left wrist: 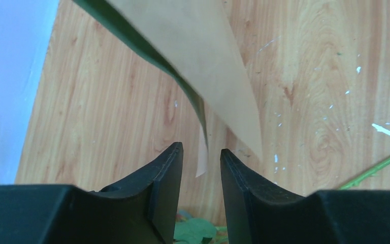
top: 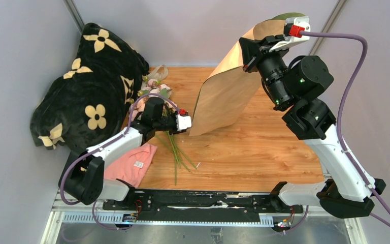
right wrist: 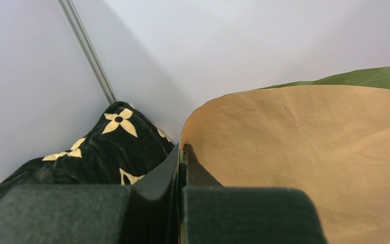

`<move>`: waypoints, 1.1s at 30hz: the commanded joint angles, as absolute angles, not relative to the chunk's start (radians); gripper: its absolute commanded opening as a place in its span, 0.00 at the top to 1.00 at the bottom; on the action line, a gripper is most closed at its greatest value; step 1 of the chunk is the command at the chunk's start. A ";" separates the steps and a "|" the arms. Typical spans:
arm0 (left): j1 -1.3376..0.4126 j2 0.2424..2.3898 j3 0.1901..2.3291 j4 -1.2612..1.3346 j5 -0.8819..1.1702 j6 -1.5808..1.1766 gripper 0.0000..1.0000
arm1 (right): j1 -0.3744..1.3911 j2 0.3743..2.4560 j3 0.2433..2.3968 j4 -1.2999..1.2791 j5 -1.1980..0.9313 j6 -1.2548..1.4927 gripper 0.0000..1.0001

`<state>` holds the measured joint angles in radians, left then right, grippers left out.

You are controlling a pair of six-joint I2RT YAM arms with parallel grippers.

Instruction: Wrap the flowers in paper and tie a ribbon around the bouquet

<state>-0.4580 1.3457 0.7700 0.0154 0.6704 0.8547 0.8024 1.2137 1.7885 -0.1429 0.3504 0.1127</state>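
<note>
One paper (top: pixel 223 91), one flower bunch (top: pixel 152 91), one blanket (top: pixel 91 91), one pink cloth (top: pixel 132 165), two arms (top: pixel 117 145) (top: pixel 335 152)

paper (top: pixel 222 99): matt, faintly creased
table (top: pixel 264 152): wood grain, smooth, low sheen
blanket (top: pixel 81 94): plush velvety cloth
left fingers (left wrist: pixel 147 203): matt hard plastic

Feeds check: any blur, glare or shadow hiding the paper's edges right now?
Top view: even light, no glare, paper sharp. Left wrist: paper corner and table crisp, left gripper dark and soft up close. Right wrist: right gripper blurred and dark near the lens, paper beyond clear.
</note>
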 commanded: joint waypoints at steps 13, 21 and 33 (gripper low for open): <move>-0.526 1.374 0.787 0.209 0.572 0.500 1.00 | 0.783 1.168 1.764 -0.156 0.370 0.097 1.00; -0.526 1.108 0.855 -0.227 0.426 0.462 1.00 | 0.511 1.219 1.736 -0.258 0.281 0.161 1.00; -0.527 1.097 1.113 -0.642 -0.044 0.443 1.00 | 0.253 1.851 2.111 -0.574 -0.377 0.248 0.52</move>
